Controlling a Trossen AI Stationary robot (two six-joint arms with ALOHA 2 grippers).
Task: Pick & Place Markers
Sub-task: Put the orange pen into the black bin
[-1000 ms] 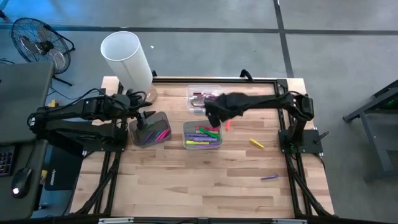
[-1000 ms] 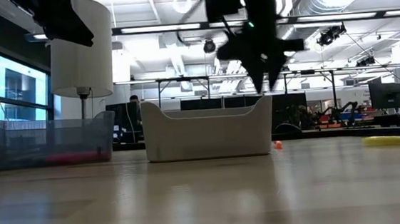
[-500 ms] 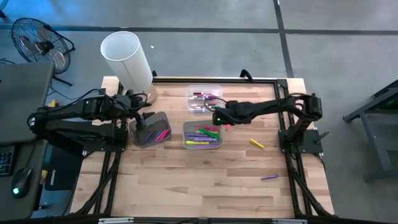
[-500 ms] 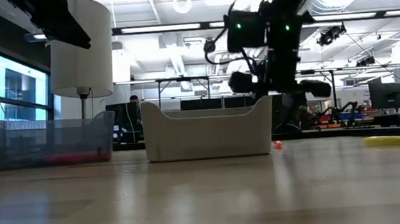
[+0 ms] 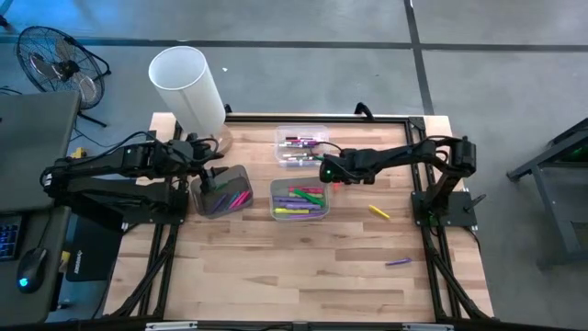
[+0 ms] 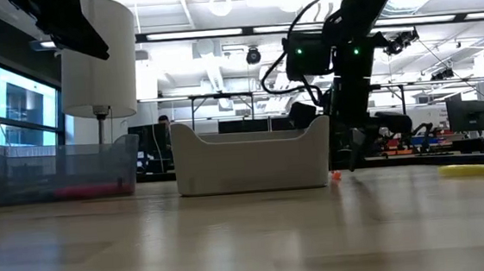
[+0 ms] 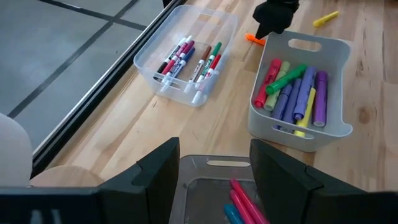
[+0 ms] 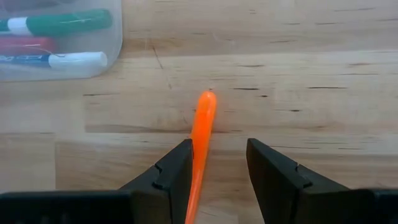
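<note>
An orange marker (image 8: 201, 140) lies flat on the wood just right of the white bin, near the clear bin (image 5: 301, 145), both holding markers. My right gripper (image 8: 217, 168) is open and low over it, pointing steeply down, one finger on either side. It also shows in the high view as my right gripper (image 5: 329, 175). A yellow marker (image 5: 378, 211) and a purple marker (image 5: 397, 262) lie loose on the table farther right. My left gripper (image 7: 214, 180) hangs open above the dark bin (image 5: 223, 193) with pink markers, holding nothing. My right gripper stands astride the orange marker, which runs along the fingers and lies close against the inner side of one finger (image 8: 177, 168). Whether that finger touches it, I cannot tell. The marker rests on the table.
A tall white tube (image 5: 188, 87) stands at the table's far left corner. The white bin's wall (image 6: 251, 156) is just beside my right gripper in the low view. Bare wood stretches across the near half of the table.
My right gripper has come down from high above the white bin's right end to just over the table at the orange marker, rolling its wrist as it sank. Its fingers have stayed open. The marker has not moved.
</note>
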